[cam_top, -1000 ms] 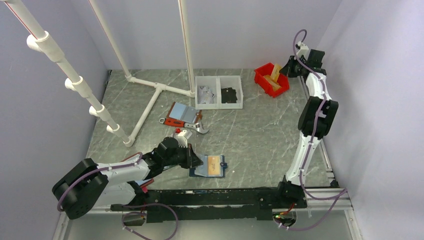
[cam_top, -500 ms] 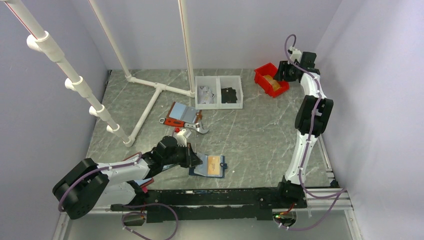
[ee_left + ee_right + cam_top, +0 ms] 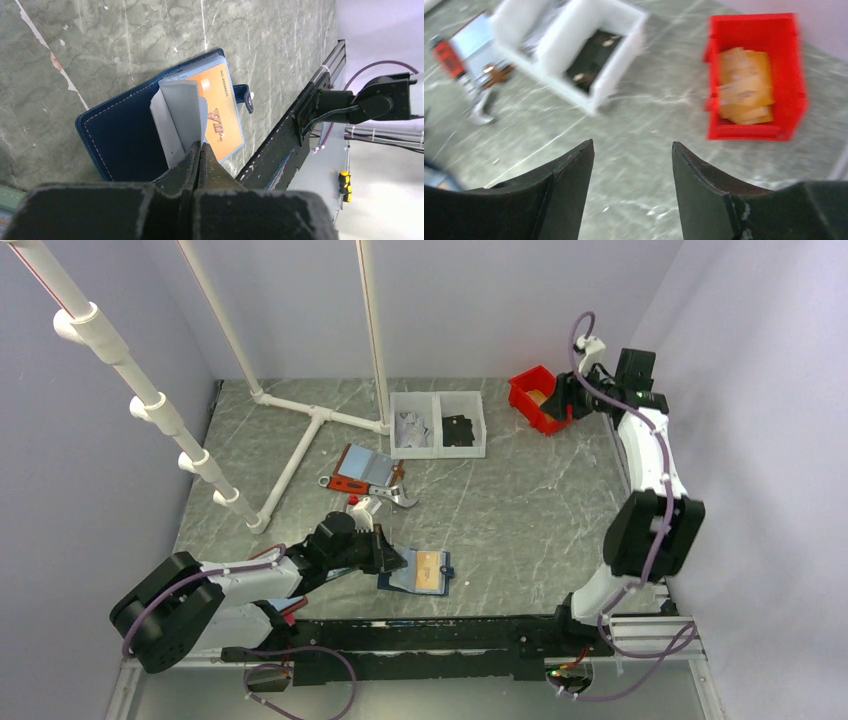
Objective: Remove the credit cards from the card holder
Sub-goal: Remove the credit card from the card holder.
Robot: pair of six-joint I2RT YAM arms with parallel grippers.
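Note:
The navy card holder (image 3: 405,581) lies open near the table's front edge, an orange credit card (image 3: 428,569) still in its right-hand pocket. In the left wrist view the same orange card (image 3: 220,112) sits in the holder (image 3: 120,140), and a grey inner flap (image 3: 177,115) stands up from it. My left gripper (image 3: 200,146) is shut on that flap's edge. Far back right, my right gripper (image 3: 631,145) hangs open and holds nothing, beside the red bin (image 3: 751,22). Several orange cards (image 3: 744,85) lie in that bin.
A white two-compartment tray (image 3: 438,424) stands at the back centre. A red-edged holder (image 3: 362,468) and a metal tool (image 3: 390,497) lie left of centre. A white pipe frame (image 3: 300,450) runs along the left. The red bin (image 3: 530,398) is at the back right.
My right gripper has opened and let go of an orange card, which now lies in the red bin; the right arm has risen. The left arm has not moved.

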